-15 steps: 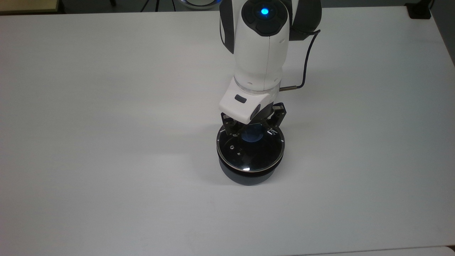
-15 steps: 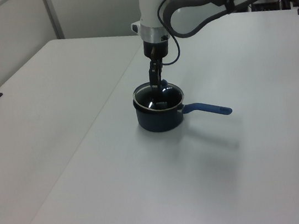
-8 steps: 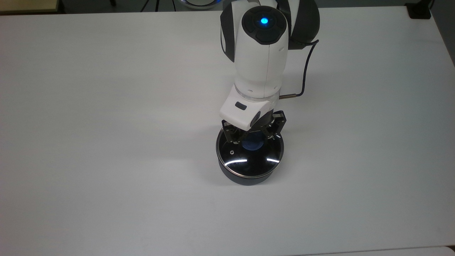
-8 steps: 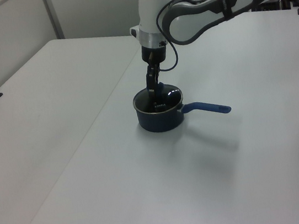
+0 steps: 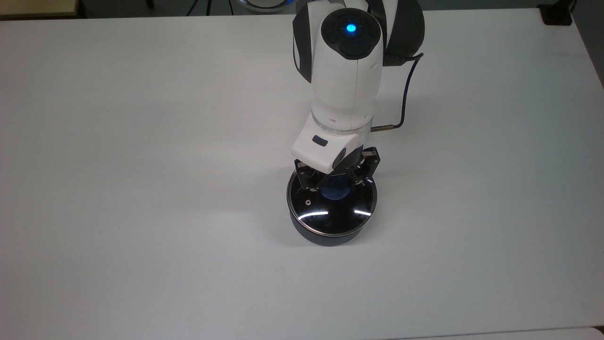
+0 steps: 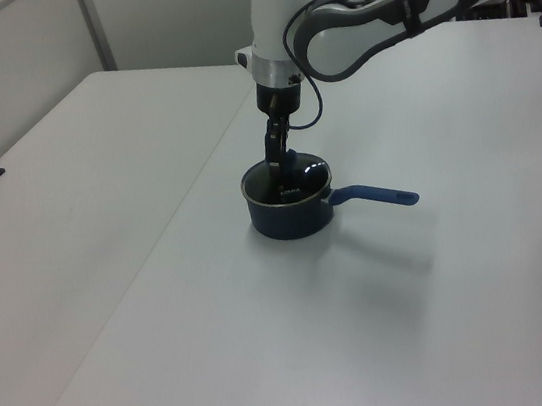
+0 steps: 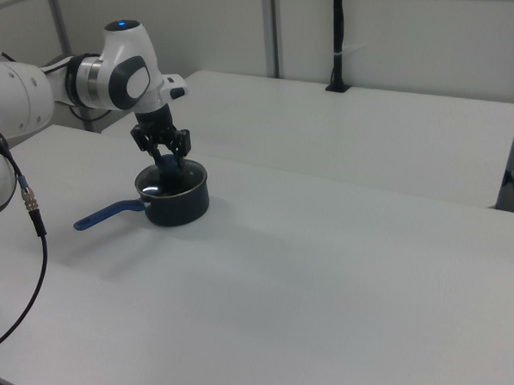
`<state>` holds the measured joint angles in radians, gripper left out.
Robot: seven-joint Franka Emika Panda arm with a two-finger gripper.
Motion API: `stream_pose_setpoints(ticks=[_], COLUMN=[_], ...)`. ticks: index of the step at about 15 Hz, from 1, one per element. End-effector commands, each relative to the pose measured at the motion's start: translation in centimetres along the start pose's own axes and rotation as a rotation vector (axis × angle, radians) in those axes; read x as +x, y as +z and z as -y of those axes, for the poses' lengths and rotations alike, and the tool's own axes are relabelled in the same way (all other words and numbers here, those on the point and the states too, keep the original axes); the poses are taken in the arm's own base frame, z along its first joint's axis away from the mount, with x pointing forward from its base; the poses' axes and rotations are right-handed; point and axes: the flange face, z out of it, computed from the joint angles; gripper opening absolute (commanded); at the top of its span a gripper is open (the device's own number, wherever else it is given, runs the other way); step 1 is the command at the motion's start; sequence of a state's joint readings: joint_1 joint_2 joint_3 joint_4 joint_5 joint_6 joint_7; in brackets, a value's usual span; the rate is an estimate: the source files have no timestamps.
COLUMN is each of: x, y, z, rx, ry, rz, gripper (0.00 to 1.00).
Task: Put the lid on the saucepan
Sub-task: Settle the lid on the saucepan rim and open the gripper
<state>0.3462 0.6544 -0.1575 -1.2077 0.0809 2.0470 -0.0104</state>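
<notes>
White table (image 5: 141,141) lies bare on all sides of the saucepan (image 5: 330,233); its blue handle (image 6: 376,194) (toward the left view's right) juts out; the arm (image 5: 344,85) looms above.

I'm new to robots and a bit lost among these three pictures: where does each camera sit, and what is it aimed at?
Top view: overhead, looking down on the table, the arm's white wrist and the claw over the lid.
Left view: beside the table, angled down at the saucepan, its handle toward the left view's right; arm enters from upper right.
Right view: opposite side; handle toward the right view's left, arm from the left.
All three share saucepan and claw.
</notes>
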Motion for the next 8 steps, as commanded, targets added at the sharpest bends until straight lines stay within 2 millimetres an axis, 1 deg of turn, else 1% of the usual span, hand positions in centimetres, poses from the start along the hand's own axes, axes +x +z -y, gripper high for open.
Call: stream_pose_setpoints(ticks=[1, 2, 3, 7, 8], x=[0.1, 0.1, 0.1, 0.0, 0.0], y=[2.4, 2.3, 2.3, 1.6, 0.8], z=[0.4, 0.4, 0.4, 0.4, 0.3], rx=[0.008, 0.007, 0.003, 0.004, 0.006], ry=[0.039, 0.048, 0.046, 0.048, 0.048], rz=[0.015, 0.014, 0.015, 0.018, 0.012], gripper=[0.78, 0.98, 1.00, 1.00, 1.00])
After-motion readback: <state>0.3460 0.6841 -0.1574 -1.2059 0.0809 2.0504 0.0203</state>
